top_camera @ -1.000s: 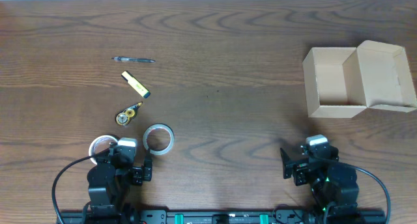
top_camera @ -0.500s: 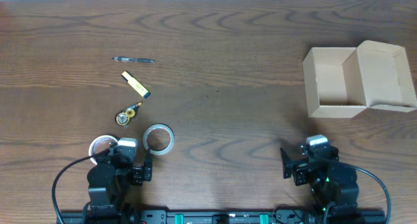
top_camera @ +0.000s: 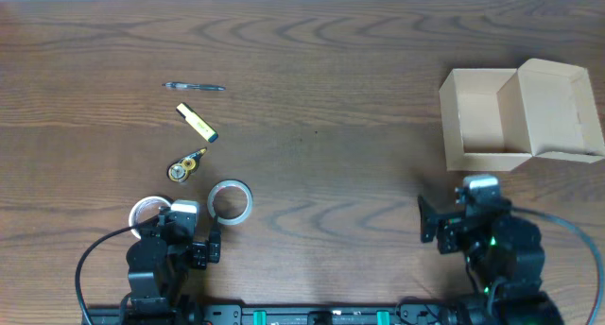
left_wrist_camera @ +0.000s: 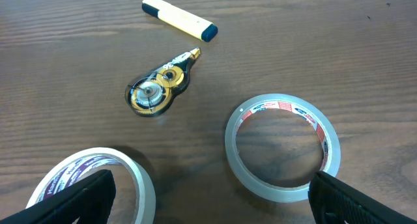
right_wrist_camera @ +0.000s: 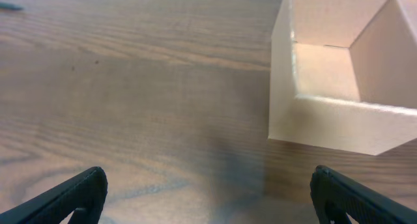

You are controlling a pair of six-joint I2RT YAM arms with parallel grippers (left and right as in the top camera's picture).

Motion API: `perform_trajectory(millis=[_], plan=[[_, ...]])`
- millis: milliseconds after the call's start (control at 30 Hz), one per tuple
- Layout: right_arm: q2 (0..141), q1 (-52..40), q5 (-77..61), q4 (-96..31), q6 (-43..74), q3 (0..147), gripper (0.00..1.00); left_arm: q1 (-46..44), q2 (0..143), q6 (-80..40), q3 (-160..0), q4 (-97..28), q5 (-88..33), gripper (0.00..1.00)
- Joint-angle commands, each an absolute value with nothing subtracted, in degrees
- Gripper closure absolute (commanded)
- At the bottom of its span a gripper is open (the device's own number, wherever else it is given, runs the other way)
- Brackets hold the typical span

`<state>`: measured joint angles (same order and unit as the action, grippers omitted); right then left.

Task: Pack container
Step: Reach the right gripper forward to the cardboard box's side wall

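Container: plain tan cardboard box, rectangular and matte, at the table's far right, near my right claw.
Facing: mouth up, flap lid open to its right; long axis runs front-back.
Right claw: spread wide, empty.
Left claw: spread wide, empty, by a clear tape roll and a white tape roll.
Table: dark wood grain.
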<state>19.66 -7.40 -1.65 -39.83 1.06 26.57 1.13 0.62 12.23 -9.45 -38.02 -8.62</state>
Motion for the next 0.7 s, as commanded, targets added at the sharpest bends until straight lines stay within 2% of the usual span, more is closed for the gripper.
perform_trajectory(millis=[0, 167, 467, 667], plan=[[25.9, -6.9, 0.2, -40.0, 3.2, 32.2, 0.01, 1.5, 0.2, 12.2, -9.3, -38.7, -8.8, 0.05], [39.3, -6.9, 2.7, -43.6, 5.8, 44.5, 0.01, 1.5, 0.2, 12.2, -9.3, -38.7, -8.8, 0.05], [67.2, -6.1, 7.5, -60.4, 7.9, 72.7, 0.01, 1.5, 0.2, 12.2, -9.3, -38.7, -8.8, 0.05], [82.3, -3.5, 7.5, -62.5, 9.8, 83.8, 0.01, 1.5, 0.2, 12.2, -9.3, -38.7, -8.8, 0.05]])
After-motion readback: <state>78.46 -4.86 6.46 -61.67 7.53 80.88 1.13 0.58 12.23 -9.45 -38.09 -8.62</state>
